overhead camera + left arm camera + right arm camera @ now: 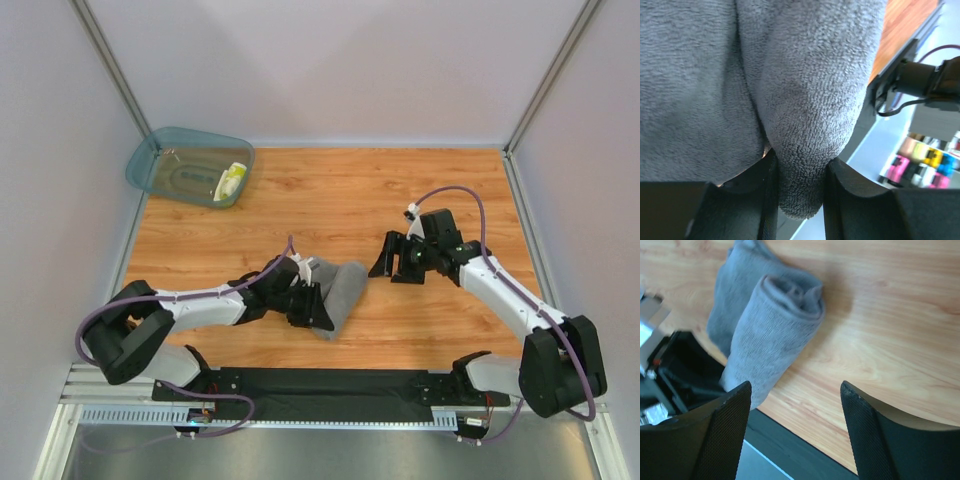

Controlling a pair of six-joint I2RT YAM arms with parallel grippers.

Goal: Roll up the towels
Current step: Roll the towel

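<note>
The grey towel [340,290] lies as a thick roll on the wooden table, just in front of the left arm. My left gripper [312,303] is shut on a bulging fold of this towel [805,100], with terry cloth squeezed between both fingers. In the right wrist view the roll [770,335] shows its spiral end. A short gap to the towel's right, my right gripper [393,268] stands open and holds nothing; bare wood shows between its fingers [730,415]. The small yellow-and-white towel [231,182] lies inside the tub at the back left.
The translucent teal tub [160,160] sits in the far left corner of the table [400,190]. A black rail [330,380] runs along the near edge between the arm bases. Pale walls enclose the table on three sides.
</note>
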